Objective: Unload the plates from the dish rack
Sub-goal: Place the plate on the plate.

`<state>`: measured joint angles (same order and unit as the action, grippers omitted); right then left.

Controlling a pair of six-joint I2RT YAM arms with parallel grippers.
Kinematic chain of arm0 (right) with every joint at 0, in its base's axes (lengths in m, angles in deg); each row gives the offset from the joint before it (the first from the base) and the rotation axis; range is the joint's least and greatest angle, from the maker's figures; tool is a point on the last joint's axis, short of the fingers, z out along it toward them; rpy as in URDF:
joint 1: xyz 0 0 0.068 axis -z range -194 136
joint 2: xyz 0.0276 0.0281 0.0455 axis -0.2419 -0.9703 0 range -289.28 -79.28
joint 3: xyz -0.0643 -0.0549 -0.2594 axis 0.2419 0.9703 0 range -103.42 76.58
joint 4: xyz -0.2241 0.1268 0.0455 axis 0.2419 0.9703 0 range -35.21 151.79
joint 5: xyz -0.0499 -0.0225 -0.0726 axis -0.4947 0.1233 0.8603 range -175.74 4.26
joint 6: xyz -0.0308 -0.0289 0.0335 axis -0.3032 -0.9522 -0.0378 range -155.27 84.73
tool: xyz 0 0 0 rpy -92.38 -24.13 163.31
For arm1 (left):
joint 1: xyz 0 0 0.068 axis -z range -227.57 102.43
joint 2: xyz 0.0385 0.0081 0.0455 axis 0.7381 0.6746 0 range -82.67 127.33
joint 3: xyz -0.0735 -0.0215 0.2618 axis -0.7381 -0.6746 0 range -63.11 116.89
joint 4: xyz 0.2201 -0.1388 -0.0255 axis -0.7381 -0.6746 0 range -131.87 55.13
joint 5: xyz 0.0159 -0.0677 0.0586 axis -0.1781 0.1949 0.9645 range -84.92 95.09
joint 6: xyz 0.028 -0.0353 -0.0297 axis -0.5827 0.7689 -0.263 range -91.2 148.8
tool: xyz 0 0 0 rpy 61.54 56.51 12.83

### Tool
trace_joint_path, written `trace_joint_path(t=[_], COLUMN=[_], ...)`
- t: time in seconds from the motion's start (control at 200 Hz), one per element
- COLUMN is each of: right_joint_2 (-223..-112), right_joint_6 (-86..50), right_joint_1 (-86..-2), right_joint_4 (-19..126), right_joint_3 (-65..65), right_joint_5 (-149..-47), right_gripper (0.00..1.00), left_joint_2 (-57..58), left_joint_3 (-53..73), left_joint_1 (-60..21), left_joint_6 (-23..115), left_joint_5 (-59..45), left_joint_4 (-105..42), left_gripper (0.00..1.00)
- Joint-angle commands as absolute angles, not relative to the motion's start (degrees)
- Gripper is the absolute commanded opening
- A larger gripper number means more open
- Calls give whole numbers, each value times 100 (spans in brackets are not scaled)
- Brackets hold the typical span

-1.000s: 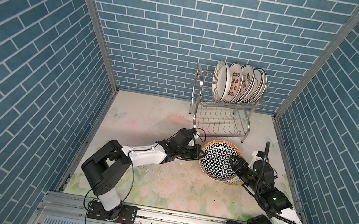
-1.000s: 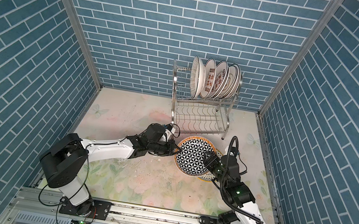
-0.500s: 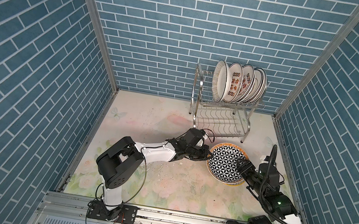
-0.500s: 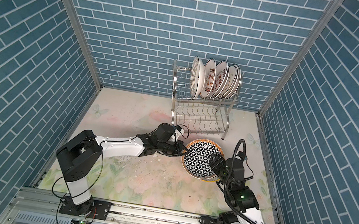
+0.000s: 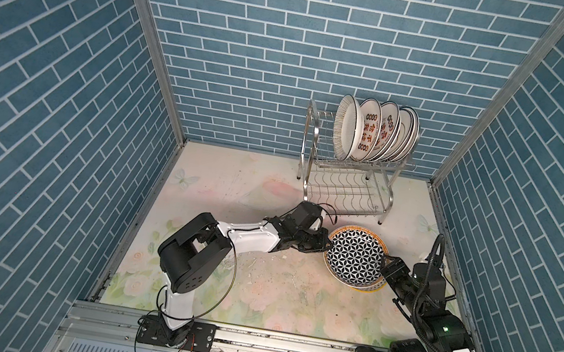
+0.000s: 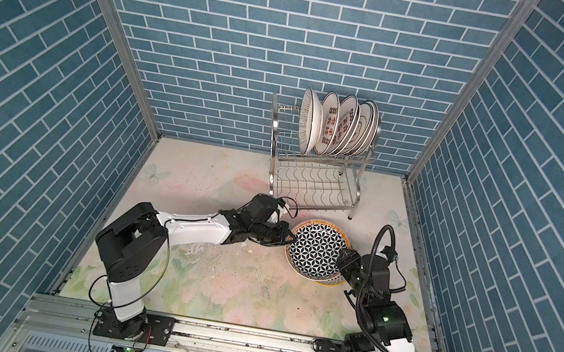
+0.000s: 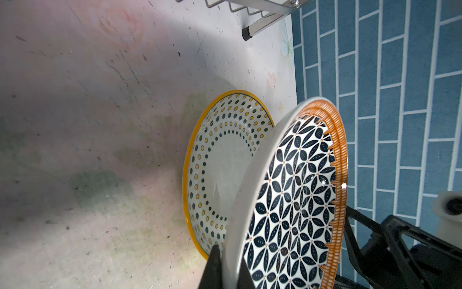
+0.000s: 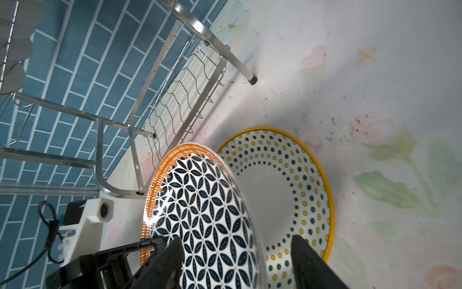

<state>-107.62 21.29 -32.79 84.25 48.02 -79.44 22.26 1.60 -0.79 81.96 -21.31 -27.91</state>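
Observation:
Several white plates (image 5: 373,130) (image 6: 335,124) stand on edge in the top tier of the steel dish rack (image 5: 347,192) (image 6: 313,186). In front of the rack, a black-and-white geometric plate (image 5: 355,257) (image 7: 295,200) (image 8: 205,212) tilts over a dotted, yellow-rimmed plate (image 7: 225,155) (image 8: 287,190) that lies on the table. My left gripper (image 5: 328,244) (image 7: 228,260) is shut on the geometric plate's left rim. My right gripper (image 5: 384,266) (image 8: 236,240) stands open at its right rim, with one finger on each side and a gap between them and the plate.
The rack's lower wavy-wire shelf (image 8: 175,87) holds nothing, and its front leg (image 7: 246,35) stands just behind the two plates. The right wall (image 5: 491,258) is close beside my right arm. Crumbs and scuffs mark the floral table (image 5: 254,288).
My left arm has carried the geometric plate a little to the right, over the dotted plate. My right gripper's jaws have widened around its rim.

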Motion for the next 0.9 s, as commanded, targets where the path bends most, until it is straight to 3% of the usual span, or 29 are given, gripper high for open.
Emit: trace_joint_path(t=[0.0, 0.51, 0.895], right_joint_2=[-10549, -9947, -9769], right_joint_6=[1932, 1591, 1500], right_joint_1=[-3237, -3210, -3210], right_joint_4=[9037, 10389, 10676], right_joint_3=[4401, 3865, 3773], right_joint_5=[-7472, -6232, -6044], right_gripper=[69, 69, 69], left_joint_2=[2199, 2585, 3181], left_joint_3=[492, 1096, 1871], left_joint_1=[-73, 12, 138], left_joint_6=[8215, 7987, 7590], left_joint_5=[-2322, -2209, -1988], left_joint_4=[-2281, -2784, -3629], left_gripper=[0, 0, 0])
